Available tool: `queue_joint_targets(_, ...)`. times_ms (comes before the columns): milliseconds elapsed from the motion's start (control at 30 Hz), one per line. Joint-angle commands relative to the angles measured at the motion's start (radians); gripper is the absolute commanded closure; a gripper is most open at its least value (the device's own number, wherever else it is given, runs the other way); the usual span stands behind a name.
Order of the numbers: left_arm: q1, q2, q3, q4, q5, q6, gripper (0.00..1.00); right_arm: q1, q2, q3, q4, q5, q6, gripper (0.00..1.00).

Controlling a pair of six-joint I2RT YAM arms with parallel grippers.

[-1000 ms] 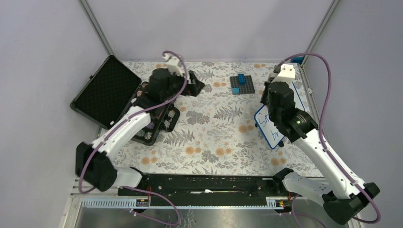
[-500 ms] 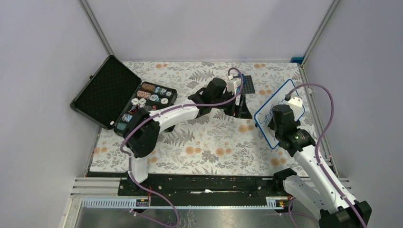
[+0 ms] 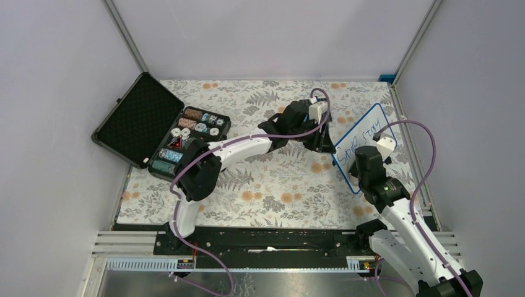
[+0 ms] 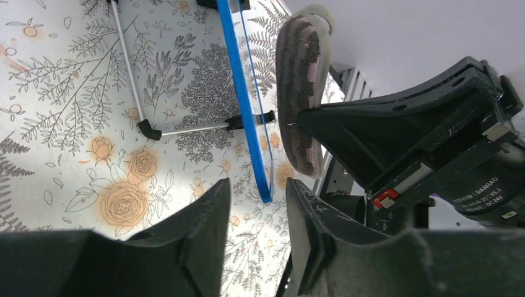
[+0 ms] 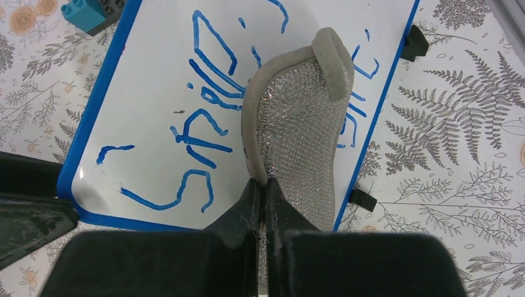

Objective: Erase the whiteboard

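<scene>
Two end effectors at whiteboard [image 3: 359,136], propped tilted at right of surface [image 3: 278,179]. Your right end effector [image 5: 263,192] clamped on grey pad [image 5: 297,136], over blue writing [image 5: 204,68]. Your left end effector [image 4: 257,204] apart, straddling board's blue edge [image 4: 244,111].

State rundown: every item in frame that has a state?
whiteboard: propped on its stand, blue writing unerased
eraser pad: held over the writing
right claw: shut on eraser pad
left claw: open, jaws either side of whiteboard's blue edge
case: open, lid back
</scene>
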Motion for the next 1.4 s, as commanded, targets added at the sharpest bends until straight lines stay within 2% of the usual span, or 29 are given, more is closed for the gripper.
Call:
queue_joint_targets(0, -0.029, 0.016, 0.087, -0.066, -0.053, 0.073, 0.65, -0.006, 0.013, -0.002, 0.062, -0.041, 0.018, 1.00)
queue_joint_targets(67, -0.029, 0.009, 0.086, -0.076, -0.079, 0.087, 0.72, -0.006, -0.004, -0.024, 0.104, -0.110, 0.005, 1.00)
queue_joint_targets(267, -0.034, 0.009, 0.084, -0.071, -0.099, 0.094, 0.74, -0.005, 0.006, -0.050, 0.116, -0.133, 0.014, 1.00)
queue_joint_targets(467, -0.039, 0.021, 0.097, -0.066, -0.102, 0.086, 0.85, -0.005, 0.016, -0.066, 0.153, -0.157, -0.003, 1.00)
queue_joint_targets(633, -0.040, 0.039, 0.116, -0.070, -0.093, 0.074, 1.00, -0.006, -0.001, -0.088, 0.217, -0.218, -0.060, 1.00)
queue_joint_targets(800, -0.050, 0.044, 0.120, -0.093, -0.091, 0.089, 1.00, -0.006, 0.043, -0.080, 0.298, -0.320, -0.109, 1.00)
queue_joint_targets(1100, -0.054, 0.048, 0.129, -0.128, -0.091, 0.091, 1.00, -0.005, 0.131, 0.051, 0.425, -0.486, -0.133, 1.00)
queue_joint_targets(1267, -0.057, 0.034, 0.120, -0.136, -0.101, 0.086, 1.00, -0.006, 0.150, 0.073, 0.447, -0.490, -0.117, 1.00)
queue_joint_targets(1367, -0.056, 0.028, 0.120, -0.141, -0.100, 0.076, 1.00, -0.005, 0.146, 0.063, 0.433, -0.406, -0.096, 1.00)
